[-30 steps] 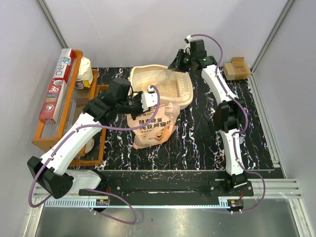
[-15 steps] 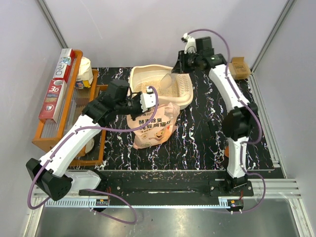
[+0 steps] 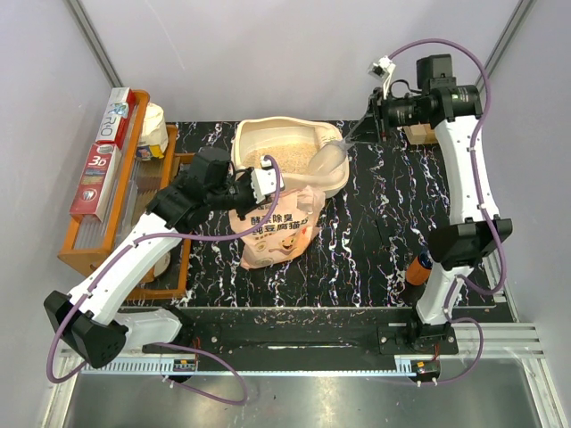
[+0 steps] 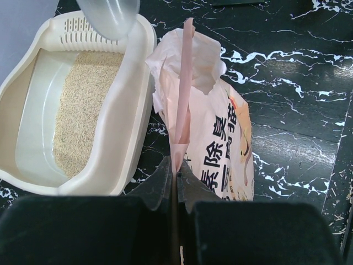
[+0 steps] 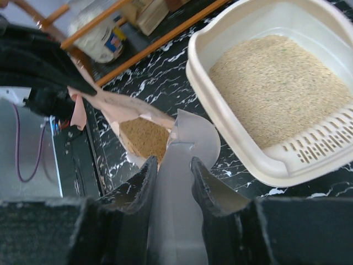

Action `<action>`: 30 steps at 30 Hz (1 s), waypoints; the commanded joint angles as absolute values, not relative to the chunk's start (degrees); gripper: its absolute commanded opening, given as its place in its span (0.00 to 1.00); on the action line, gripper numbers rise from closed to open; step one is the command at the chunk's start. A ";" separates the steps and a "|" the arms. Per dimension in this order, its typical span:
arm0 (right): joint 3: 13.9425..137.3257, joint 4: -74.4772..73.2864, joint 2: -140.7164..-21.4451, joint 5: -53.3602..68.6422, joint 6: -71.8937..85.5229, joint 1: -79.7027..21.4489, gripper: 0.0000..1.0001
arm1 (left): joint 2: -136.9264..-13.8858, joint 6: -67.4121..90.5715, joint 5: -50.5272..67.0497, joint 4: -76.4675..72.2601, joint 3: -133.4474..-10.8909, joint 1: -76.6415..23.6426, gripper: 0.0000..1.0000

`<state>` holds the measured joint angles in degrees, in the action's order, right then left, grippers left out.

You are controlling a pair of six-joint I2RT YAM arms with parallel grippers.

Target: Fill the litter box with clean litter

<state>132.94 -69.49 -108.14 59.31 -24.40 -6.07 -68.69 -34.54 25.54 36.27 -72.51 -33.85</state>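
**Odds and ends on the black marbled table**

On the left of the black, white-veined table (image 3: pixel 375 241) sits an orange wooden tray (image 3: pixel 184 267). Long red-and-white boxes (image 3: pixel 96 178) lie along its left rail, and a white tub (image 3: pixel 153 129) with a blue-and-yellow label stands at its far end. A pink-and-white printed bag (image 3: pixel 272 227) stands open near the middle. A translucent grey scoop (image 3: pixel 328 159) hangs beyond it, to the right. A cardboard box (image 3: pixel 416 135) peeks out at the far right, and a half-hidden orange thing (image 3: pixel 417 267) stands on the near right.

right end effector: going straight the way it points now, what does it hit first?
Likely the open mouth of the litter bag: the scoop in the right end effector aims at it. Depth unclear; it could clip the litter box rim first.
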 commanded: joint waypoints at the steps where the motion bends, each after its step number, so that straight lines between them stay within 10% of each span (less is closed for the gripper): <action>1: 135.09 -87.01 -109.34 63.81 -38.75 -7.55 0.00 | -66.62 -33.14 26.81 31.29 -73.04 -33.93 0.00; 30: 136.05 -93.33 -105.12 52.30 -50.35 -17.23 0.00 | -67.50 -33.40 26.54 32.61 -74.36 -33.84 0.00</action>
